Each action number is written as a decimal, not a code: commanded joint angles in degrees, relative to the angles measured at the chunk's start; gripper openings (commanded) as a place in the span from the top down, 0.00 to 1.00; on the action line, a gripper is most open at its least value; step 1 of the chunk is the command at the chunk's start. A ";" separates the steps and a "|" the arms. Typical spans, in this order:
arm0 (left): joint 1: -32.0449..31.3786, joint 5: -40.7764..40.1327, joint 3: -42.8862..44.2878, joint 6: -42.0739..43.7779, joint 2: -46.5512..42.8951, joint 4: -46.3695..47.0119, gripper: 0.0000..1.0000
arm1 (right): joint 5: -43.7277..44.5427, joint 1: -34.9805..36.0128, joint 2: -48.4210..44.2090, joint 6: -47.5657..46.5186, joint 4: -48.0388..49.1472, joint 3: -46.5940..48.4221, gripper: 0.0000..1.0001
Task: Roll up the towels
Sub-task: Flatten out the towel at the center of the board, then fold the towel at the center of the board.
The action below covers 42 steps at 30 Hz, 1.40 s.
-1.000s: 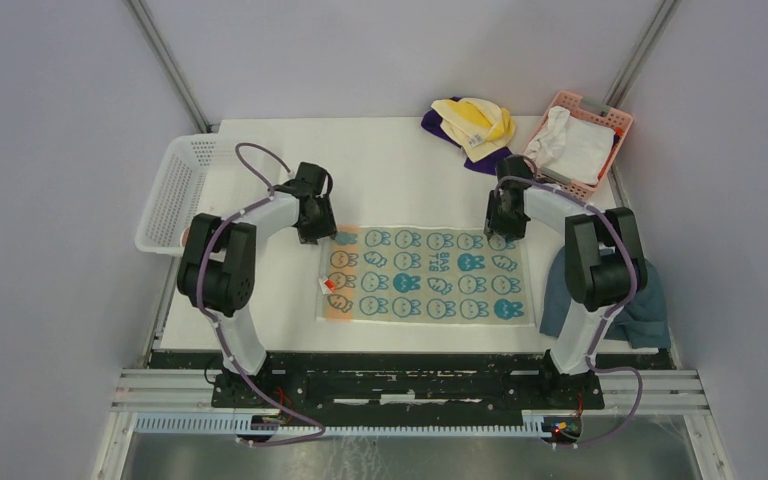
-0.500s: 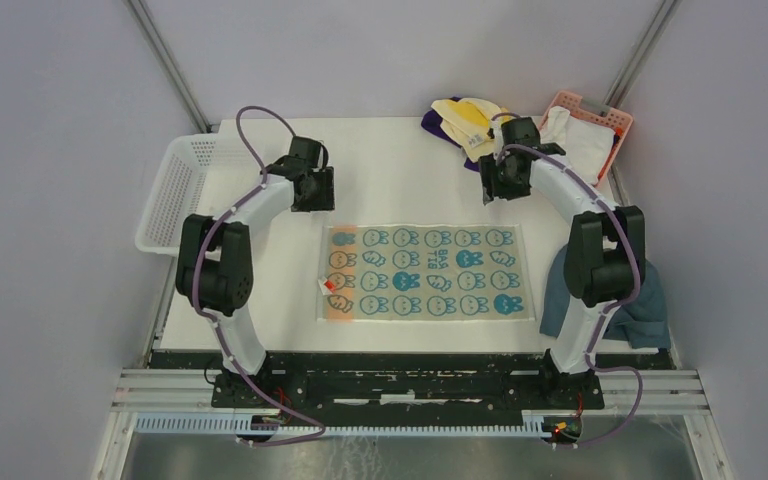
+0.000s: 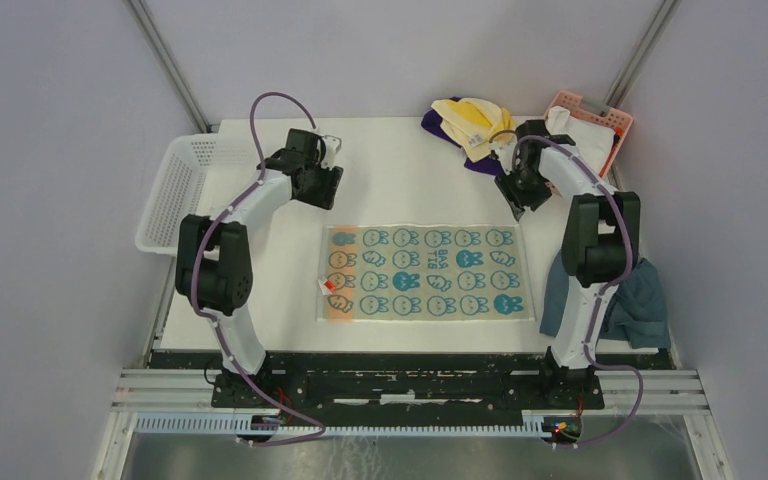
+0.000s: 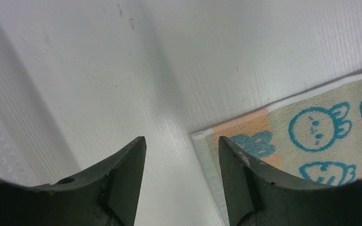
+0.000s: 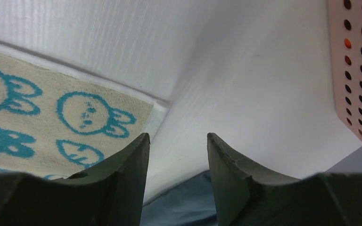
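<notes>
Rabbit-print towel [image 3: 428, 272], teal on cream with a peach-orange band at its left end, spread flat and unrolled at the middle of the counter [image 3: 400, 170]. Left hand [image 4: 181, 175] and right hand [image 5: 176, 169] hover just beyond its two far corners, fingers apart, both empty. Step in hand, by judgement: the start of the roll. The next move calls for both hands to descend, pinch one edge evenly and turn it over. Yellow and purple towels [image 3: 470, 125] lie heaped at the far edge.
</notes>
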 commanded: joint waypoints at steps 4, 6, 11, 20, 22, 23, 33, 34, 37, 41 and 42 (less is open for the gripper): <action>0.35 6.37 2.63 14.38 2.24 0.00 0.34 | -0.19 0.09 6.70 -7.30 -6.22 6.92 0.45; 0.31 6.45 2.78 16.49 3.02 -1.33 0.34 | -1.36 0.05 7.37 -8.10 -6.34 6.50 0.45; 0.35 9.26 4.82 19.01 5.50 -5.31 0.35 | -2.57 0.01 9.95 -8.89 -6.27 6.15 0.46; 0.40 10.08 6.60 20.80 7.43 -8.35 0.36 | -8.63 -1.26 12.49 -10.01 -5.24 5.60 0.49; 0.33 9.87 6.74 21.40 7.74 -8.96 0.36 | -9.76 -1.88 12.90 -10.15 -5.37 5.90 0.50; 0.46 10.00 6.70 21.64 7.86 -9.17 0.37 | -10.38 -2.12 13.25 -10.12 -5.61 6.16 0.50; 0.95 10.70 10.82 22.32 11.90 -11.93 0.40 | -12.05 -3.42 16.21 -10.67 -8.69 8.92 0.64; 0.90 10.75 10.93 22.37 12.25 -11.96 0.40 | -12.08 -3.42 16.30 -10.71 -8.65 9.00 0.66; 0.88 10.27 11.06 22.38 12.86 -11.96 0.41 | -11.97 -3.37 16.65 -10.54 -8.57 9.05 0.73; 0.93 11.06 11.62 22.02 13.54 -11.88 0.42 | -11.63 -3.34 16.92 -10.04 -8.55 9.05 0.82; 0.93 11.18 11.82 21.83 13.73 -11.89 0.42 | -11.67 -3.33 16.81 -9.96 -8.55 9.05 0.84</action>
